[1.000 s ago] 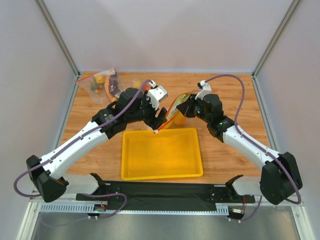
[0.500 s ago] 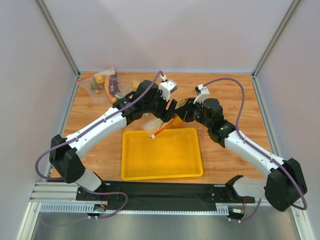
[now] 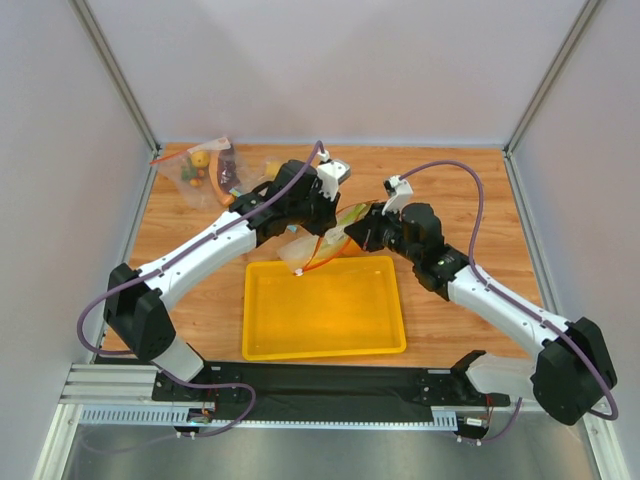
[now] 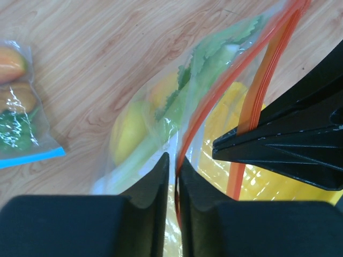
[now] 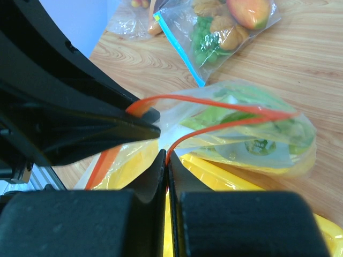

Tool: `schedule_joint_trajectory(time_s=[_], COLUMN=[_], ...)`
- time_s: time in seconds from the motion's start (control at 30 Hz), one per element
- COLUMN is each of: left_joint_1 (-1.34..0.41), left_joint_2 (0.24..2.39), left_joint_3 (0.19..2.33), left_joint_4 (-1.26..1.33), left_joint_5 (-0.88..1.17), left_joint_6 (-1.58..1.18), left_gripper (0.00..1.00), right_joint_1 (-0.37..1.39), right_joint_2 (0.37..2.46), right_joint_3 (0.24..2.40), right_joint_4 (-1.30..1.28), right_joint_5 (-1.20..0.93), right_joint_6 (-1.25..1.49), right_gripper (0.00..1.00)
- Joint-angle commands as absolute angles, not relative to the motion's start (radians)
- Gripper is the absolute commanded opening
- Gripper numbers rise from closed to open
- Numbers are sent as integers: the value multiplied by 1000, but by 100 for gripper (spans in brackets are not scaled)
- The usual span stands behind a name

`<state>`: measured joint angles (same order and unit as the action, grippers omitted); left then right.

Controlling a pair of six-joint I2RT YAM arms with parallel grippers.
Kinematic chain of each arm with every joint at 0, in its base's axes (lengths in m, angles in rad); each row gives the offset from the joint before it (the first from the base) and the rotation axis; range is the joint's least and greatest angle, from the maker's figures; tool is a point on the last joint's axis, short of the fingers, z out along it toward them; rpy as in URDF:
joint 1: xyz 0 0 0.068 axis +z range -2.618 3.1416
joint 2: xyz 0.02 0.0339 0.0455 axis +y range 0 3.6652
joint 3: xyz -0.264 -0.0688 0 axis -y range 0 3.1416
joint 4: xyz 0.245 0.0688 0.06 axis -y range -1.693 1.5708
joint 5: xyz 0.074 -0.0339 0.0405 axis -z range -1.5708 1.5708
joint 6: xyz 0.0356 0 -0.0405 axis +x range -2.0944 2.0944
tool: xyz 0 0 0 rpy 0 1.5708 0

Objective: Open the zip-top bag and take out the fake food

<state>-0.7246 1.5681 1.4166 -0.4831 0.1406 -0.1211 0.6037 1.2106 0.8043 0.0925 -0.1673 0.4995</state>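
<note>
The zip-top bag [image 3: 335,232] hangs between my two grippers above the far edge of the yellow tray [image 3: 325,310]. My left gripper [image 4: 172,163] is shut on one side of its red-orange zip strip [image 4: 187,136]. My right gripper [image 5: 167,159] is shut on the other side of the zip strip [image 5: 214,128], and its fingers [image 4: 278,142] show in the left wrist view. The two strip sides stand apart, so the mouth is open. Inside are the pale-green stalk [image 4: 206,61], a yellow fruit [image 4: 128,131] and an orange fruit [image 4: 161,88]. From above, the left gripper [image 3: 316,240] and right gripper [image 3: 352,233] face each other.
Other clear bags [image 3: 205,170] lie at the far left of the wooden table. One with a blue zip strip [image 5: 225,27] holds other fake food. The yellow tray [image 5: 225,179] lies under the held bag. Grey walls enclose the table.
</note>
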Motion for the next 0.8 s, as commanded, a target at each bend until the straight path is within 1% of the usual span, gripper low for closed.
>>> schedule_joint_trajectory(time_s=[0.0,0.03,0.2,0.4,0.77], left_joint_1=[-716,-715,-674,-532,-492], left_joint_2=[1549,1552,1560,1511,1379], left_joint_3=[1428,1430,1451,1434,1404], left_joint_4=[-477,-482,-512,-497,-471], left_joint_5=[137,132,52,51,-66], left_joint_6=[-118,-118,-132,-201,-140], left_gripper=[4,0,0,0,0], right_joint_1=[612,612,612,611,611], right_joint_2=[1177,1174,1155,1138,1134], right_joint_3=[798,798,805,824,865], right_joint_4=[104,97,60,11,-75], right_joint_5=[-155,-152,-121,-80,-2], right_joint_6=[483,482,463,448,410], right_gripper=[0,0,0,0,0])
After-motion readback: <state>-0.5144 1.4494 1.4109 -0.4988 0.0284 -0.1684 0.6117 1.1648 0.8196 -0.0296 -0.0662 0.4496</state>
